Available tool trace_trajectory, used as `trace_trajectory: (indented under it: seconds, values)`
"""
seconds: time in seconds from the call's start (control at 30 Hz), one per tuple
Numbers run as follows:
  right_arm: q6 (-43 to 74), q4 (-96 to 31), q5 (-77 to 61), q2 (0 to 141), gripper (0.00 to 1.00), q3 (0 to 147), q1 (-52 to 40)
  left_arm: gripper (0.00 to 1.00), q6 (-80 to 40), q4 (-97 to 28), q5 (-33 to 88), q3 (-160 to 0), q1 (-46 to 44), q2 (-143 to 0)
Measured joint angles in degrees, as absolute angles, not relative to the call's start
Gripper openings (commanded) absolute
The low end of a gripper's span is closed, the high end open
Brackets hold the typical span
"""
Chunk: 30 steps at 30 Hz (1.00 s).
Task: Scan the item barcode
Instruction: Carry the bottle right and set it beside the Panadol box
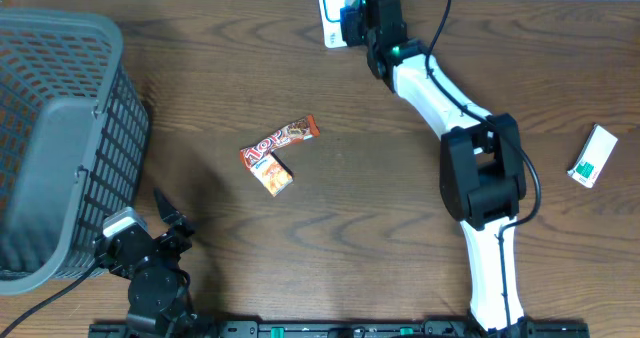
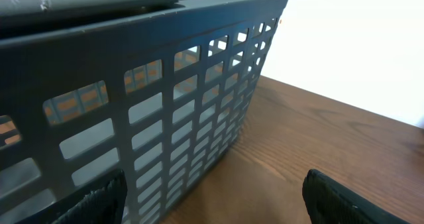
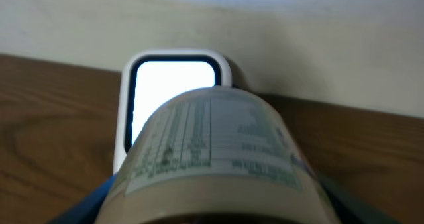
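Cylindrical labelled tub (image 3: 212,159) in right hand (image 1: 350,20) faces rounded scanner (image 3: 173,85).

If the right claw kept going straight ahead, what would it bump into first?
Most likely the white scanner dead ahead: the labelled container held in the right gripper points at its bright window. The gap between them is unclear.

Basket (image 1: 112,148) left, snack bars (image 1: 279,140) centre, box (image 1: 593,156) right, can (image 3: 212,151) before scanner (image 3: 173,78) behind

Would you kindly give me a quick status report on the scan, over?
Left gripper open, idle beside basket. Right gripper shut on labelled container, held up before scanner. Nothing between them.
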<state>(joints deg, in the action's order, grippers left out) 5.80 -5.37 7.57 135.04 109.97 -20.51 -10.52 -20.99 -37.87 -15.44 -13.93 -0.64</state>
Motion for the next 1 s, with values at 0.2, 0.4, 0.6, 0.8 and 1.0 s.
trace_trajectory:
  seconds: [0.2,0.4,0.6,0.8,1.0]
  values:
    - [8.4,-30.9,10.3,127.7,0.43,114.2,-20.4,0.85,-10.5,-21.0,-37.9,-15.4,-13.9,-0.6]
    - [20.5,-56.2,9.7,118.6,0.43,117.1,-17.6,0.85,-10.5,-21.0,-37.9,-15.5,-13.9,-0.6]
    - [27.2,-70.0,6.0,120.3,0.43,116.8,-9.2,0.85,-10.5,-21.0,-37.9,-15.5,-13.9,-0.6]
    - [29.3,-73.1,3.2,122.8,0.44,115.3,-0.1,0.85,-10.5,-21.0,-37.9,-15.4,-13.9,-0.6]
    - [29.6,-71.7,2.1,122.8,0.47,112.1,8.0,0.85,-10.5,-21.0,-37.9,-15.5,-13.9,-0.6]
